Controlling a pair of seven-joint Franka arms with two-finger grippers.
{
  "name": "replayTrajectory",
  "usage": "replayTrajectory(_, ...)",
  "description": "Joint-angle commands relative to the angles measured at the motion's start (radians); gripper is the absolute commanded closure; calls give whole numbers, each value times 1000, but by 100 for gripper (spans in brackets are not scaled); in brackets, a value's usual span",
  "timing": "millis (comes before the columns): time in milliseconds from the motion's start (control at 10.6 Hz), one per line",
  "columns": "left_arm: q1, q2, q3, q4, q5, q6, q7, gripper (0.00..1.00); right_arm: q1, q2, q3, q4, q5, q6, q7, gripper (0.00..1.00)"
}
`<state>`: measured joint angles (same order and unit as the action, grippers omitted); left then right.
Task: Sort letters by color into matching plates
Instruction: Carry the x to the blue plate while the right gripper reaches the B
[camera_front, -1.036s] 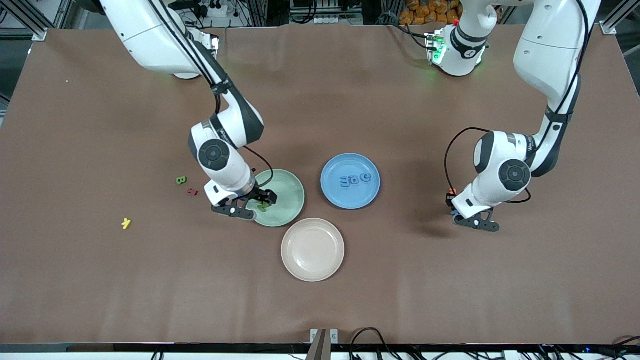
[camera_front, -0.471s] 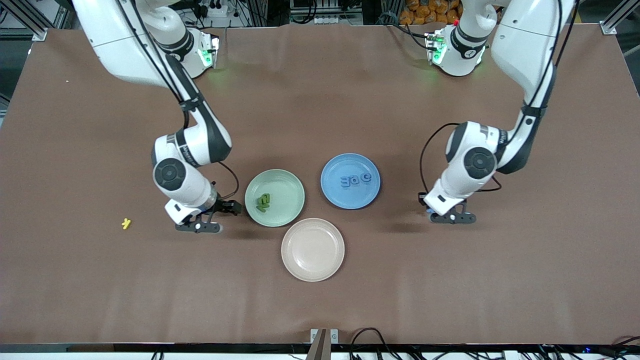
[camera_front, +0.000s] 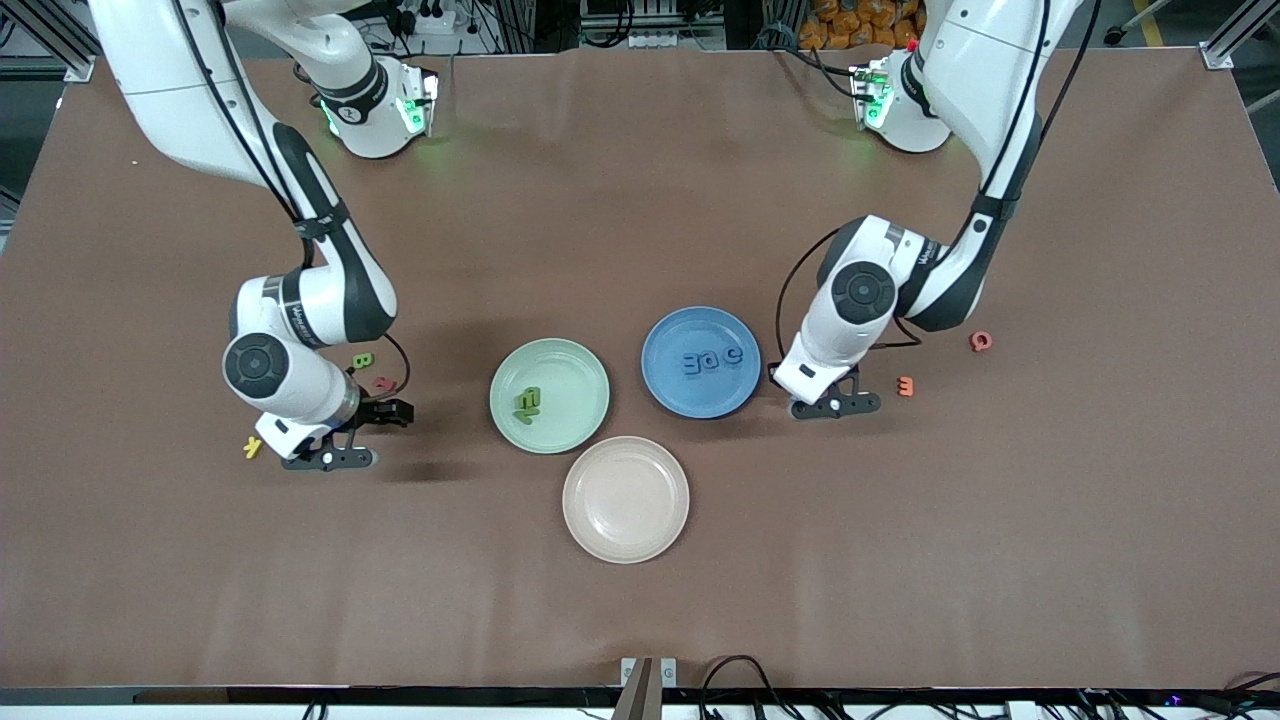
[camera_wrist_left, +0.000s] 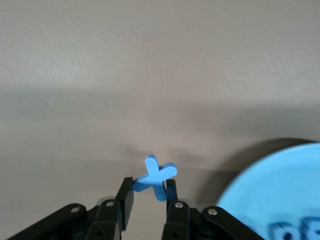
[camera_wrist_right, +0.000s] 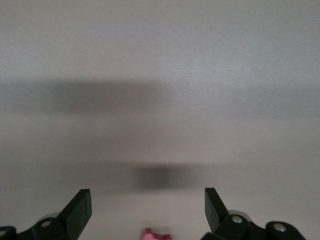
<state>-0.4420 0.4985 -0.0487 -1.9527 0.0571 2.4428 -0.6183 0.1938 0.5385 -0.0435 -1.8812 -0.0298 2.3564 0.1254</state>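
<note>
My left gripper (camera_wrist_left: 150, 186) is shut on a blue X-shaped letter (camera_wrist_left: 156, 175); it hangs just off the rim of the blue plate (camera_wrist_left: 280, 195), on the side toward the left arm's end (camera_front: 776, 377). The blue plate (camera_front: 700, 397) holds three blue letters (camera_front: 710, 359). Two green letters (camera_front: 527, 402) lie in the mint green plate (camera_front: 572, 372). The beige-pink plate (camera_front: 625, 498) holds nothing. My right gripper (camera_front: 398, 412) is open and empty, low over the table beside a dark red letter (camera_front: 384, 383), which shows pink (camera_wrist_right: 157, 234) in the right wrist view.
A green letter (camera_front: 362, 359) lies next to the dark red one, and a yellow letter (camera_front: 252, 447) lies beside the right arm's wrist. An orange letter (camera_front: 905, 385) and a pinkish-red letter (camera_front: 981, 341) lie toward the left arm's end. Cables run along the table's front edge.
My right gripper left the green plate, a green letter staying in it, and moved toward the right arm's end. My left gripper carried the blue letter toward the blue plate, uncovering the orange and pinkish-red letters.
</note>
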Motion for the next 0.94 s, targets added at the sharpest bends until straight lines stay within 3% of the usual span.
replayTrajectory(0, -49, -21, -16, 50, 4, -99, -105, 100, -60, -141, 10, -197, -21, 111, -116, 0)
replayTrajectory(283, -128, -8, -16, 72, 3, -100, -194, 100, -91, -222, 10, -358, -21, 213, -188, 0)
replayTrajectory(848, -225, -8, -19, 78, 3, -126, -268, 100, -80, -273, 11, -479, -19, 296, -191, 0)
